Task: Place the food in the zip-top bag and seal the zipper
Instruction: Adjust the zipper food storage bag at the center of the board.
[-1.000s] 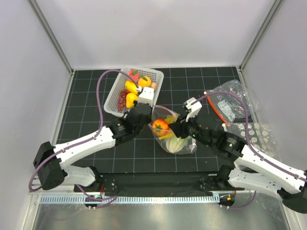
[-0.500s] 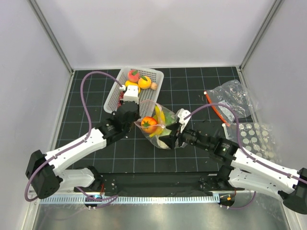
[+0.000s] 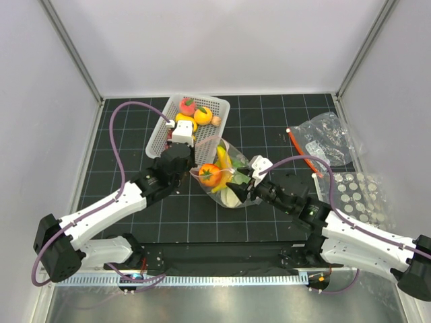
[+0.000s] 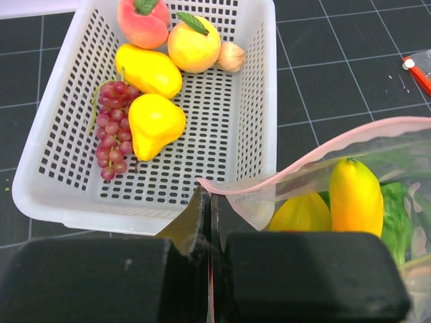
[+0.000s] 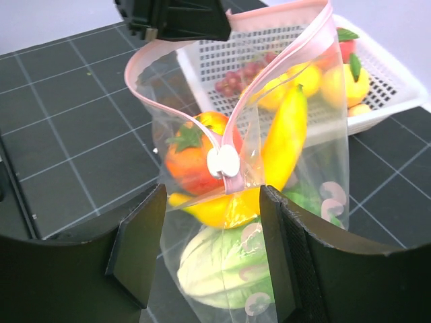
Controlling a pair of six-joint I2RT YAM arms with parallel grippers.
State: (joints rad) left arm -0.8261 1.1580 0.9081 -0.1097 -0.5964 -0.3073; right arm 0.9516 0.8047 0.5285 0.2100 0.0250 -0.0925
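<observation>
While the left hand (image 4: 210,217) pinches the zip-top bag (image 5: 316,121) rim, the right hand (image 5: 212,222) gapes, cabbage (image 5: 215,269) half hidden.

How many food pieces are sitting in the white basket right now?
6 in the basket: a pink peach, a yellow-orange round fruit and a small tan piece along the far wall; two yellow pieces and dark grapes nearer the middle. None looks hidden.

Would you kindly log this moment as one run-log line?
left end effector: shut on transparent dotted zip-top bag | right end effector: open, facing bag | pink zipper strip: unsealed
</observation>
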